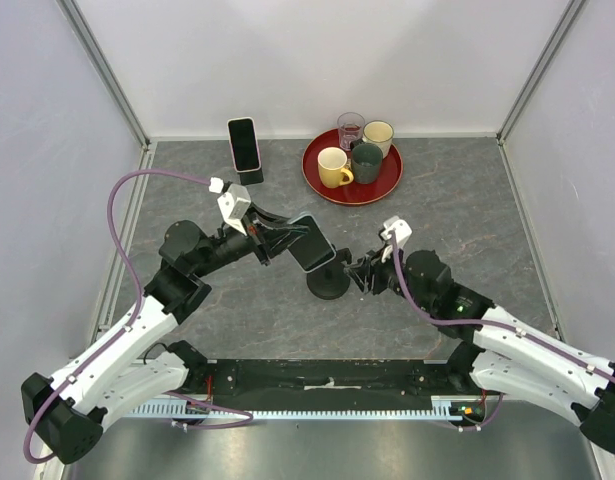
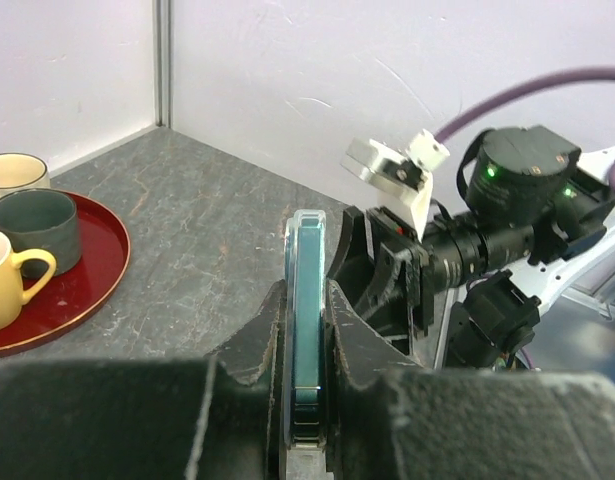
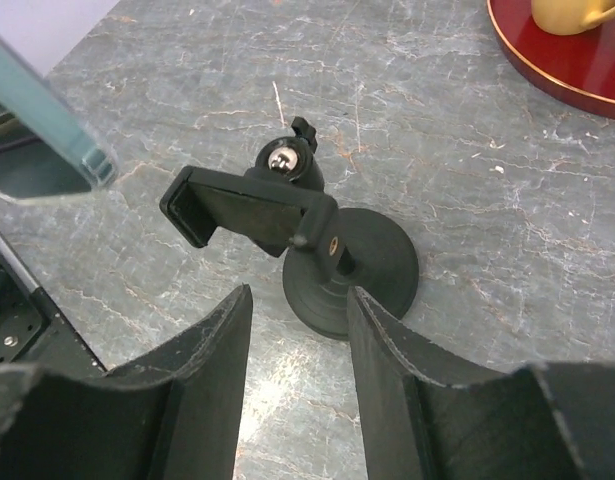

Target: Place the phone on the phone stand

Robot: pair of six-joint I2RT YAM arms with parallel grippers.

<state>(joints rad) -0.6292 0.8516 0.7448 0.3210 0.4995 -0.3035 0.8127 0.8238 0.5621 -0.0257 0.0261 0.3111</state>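
My left gripper [image 1: 287,238] is shut on a dark phone [image 1: 309,243] with a teal edge and holds it tilted just above the black phone stand [image 1: 329,283] at the table's middle. In the left wrist view the phone [image 2: 307,290] stands edge-on between my fingers [image 2: 352,335]. My right gripper [image 1: 365,275] is open and empty, close to the right of the stand's base. In the right wrist view the stand's empty cradle [image 3: 249,210] and round base [image 3: 377,265] lie just past my open gripper [image 3: 299,310], and a corner of the phone [image 3: 49,120] shows at upper left.
A red tray [image 1: 384,182] with a yellow mug [image 1: 333,167], a dark green mug [image 1: 367,162], a cream mug and a glass sits at the back. A second phone [image 1: 244,143] stands upright on another stand at back left. White walls enclose the table.
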